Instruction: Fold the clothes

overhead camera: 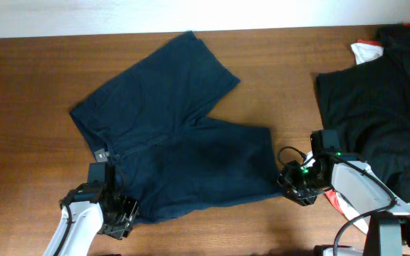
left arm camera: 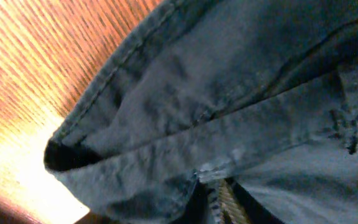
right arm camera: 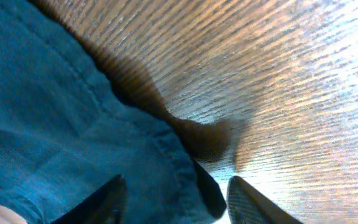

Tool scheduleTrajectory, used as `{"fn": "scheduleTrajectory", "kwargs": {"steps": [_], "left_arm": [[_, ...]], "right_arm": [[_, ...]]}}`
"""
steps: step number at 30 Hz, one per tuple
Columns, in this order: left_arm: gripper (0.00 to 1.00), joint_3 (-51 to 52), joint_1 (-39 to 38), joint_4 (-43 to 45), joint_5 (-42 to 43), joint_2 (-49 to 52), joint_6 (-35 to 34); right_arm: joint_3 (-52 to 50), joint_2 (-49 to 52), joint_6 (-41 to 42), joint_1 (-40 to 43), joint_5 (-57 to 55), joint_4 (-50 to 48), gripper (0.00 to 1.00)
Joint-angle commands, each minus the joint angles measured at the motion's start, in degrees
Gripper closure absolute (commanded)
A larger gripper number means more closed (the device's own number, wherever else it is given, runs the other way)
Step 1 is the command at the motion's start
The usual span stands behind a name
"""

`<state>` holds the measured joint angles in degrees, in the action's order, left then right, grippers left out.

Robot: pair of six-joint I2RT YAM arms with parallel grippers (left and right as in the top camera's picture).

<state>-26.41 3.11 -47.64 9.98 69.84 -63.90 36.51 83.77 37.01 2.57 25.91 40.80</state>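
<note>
The dark navy shorts [overhead camera: 184,128] lie spread flat on the wooden table [overhead camera: 20,107], one leg pointing to the back and the other to the right. My left gripper [overhead camera: 119,217] is at the waistband's near corner. In the left wrist view the shorts' cloth [left arm camera: 229,81] and zipper [left arm camera: 229,205] fill most of the frame and hide the fingers. My right gripper [overhead camera: 290,186] is at the right leg's near hem corner. In the right wrist view it [right arm camera: 185,199] is open, and its two fingers straddle the hem corner of the shorts [right arm camera: 55,124].
Black garments [overhead camera: 383,99] lie heaped at the right of the table, with a small white and red cloth piece [overhead camera: 365,50] at their back edge. Bare wood [right arm camera: 278,74] lies to the right of the hem. The table's back edge runs along the top.
</note>
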Motion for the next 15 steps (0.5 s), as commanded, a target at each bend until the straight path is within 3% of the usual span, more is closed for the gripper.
{"fn": "scheduleTrajectory", "kwargs": {"steps": [1,6,7,8,9,15], "left_arm": [[0.66,2.38,0.02,1.03,-4.24,0.79,0.59],[0.66,2.38,0.02,0.66,-4.24,0.79,3.61],[0.72,2.36,0.02,0.66,-4.24,0.79,4.24],[0.92,2.36,0.02,0.66,-4.15,0.79,5.33],[0.99,2.23,0.02,0.68,-3.17,0.79,7.17],[1.00,-6.91,0.02,-4.31,1.36,0.79,21.53]], "right_arm": [[-0.31,0.09,0.00,-0.33,0.44,-0.39,0.55],[-0.63,0.09,-0.02,-0.37,0.46,-0.33,0.93],[-0.63,0.09,-0.07,-0.37,0.46,-0.20,0.96],[-0.61,0.09,-0.07,-0.35,0.46,0.04,0.96],[-0.57,0.07,-0.70,-0.35,0.42,-0.17,0.96],[9.60,-3.04,-6.82,4.81,-1.09,5.55,0.96]]}}
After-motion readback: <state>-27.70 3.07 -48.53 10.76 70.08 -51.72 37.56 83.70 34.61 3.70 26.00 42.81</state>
